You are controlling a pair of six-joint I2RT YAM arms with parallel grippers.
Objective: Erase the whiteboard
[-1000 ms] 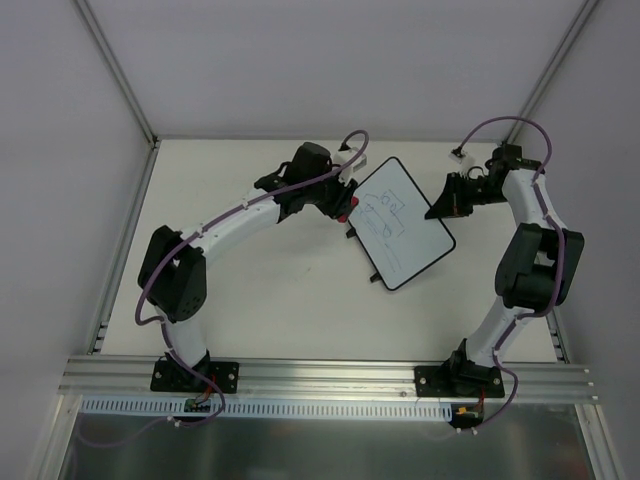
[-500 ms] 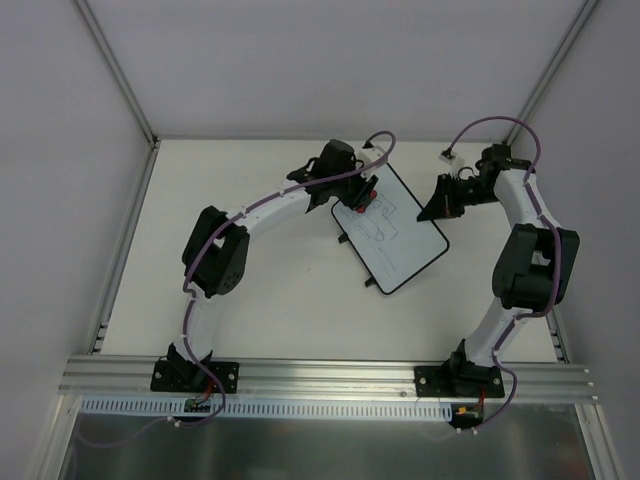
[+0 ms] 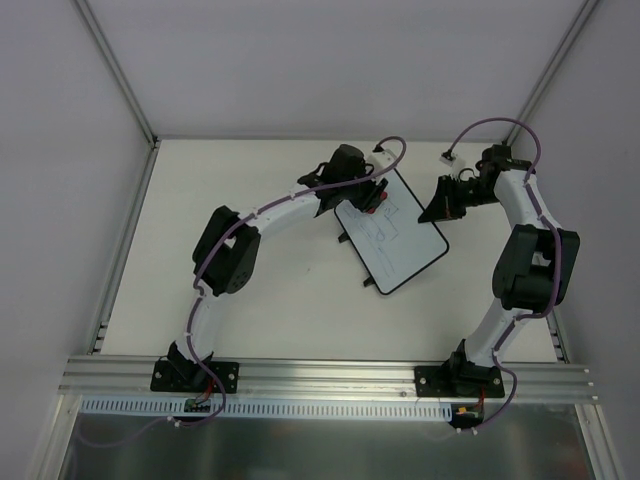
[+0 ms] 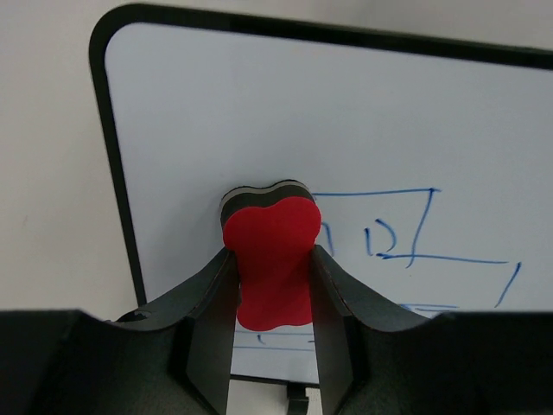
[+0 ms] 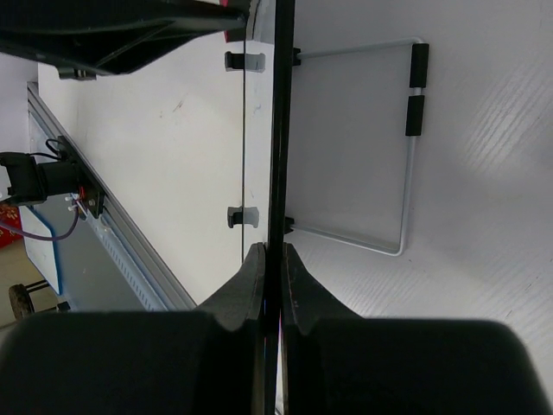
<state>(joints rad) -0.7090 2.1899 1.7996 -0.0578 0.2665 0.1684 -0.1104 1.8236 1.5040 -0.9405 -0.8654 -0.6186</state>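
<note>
The left gripper (image 4: 272, 256), clenched on the red eraser (image 4: 270, 226), has moved onto the whiteboard's (image 3: 405, 250) far corner. The board sits right of centre on the desk (image 3: 280, 270), its edge pinched by the right gripper (image 5: 270, 252). The blue drawing (image 4: 406, 238) mostly remains, so wiping has barely begun.

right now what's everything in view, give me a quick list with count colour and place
table: one, white, under everything
whiteboard: one, white with black frame, far middle of the table
blue drawing: one, blue lines, on the whiteboard's face
eraser: one, red with black backing, at the whiteboard's face beside the drawing
wire stand: one, silver with black sleeves, at the whiteboard's back
rail: one, silver, near edge
left pincer: one, black, shut on the eraser
right pincer: one, black, shut on the whiteboard's edge
</note>
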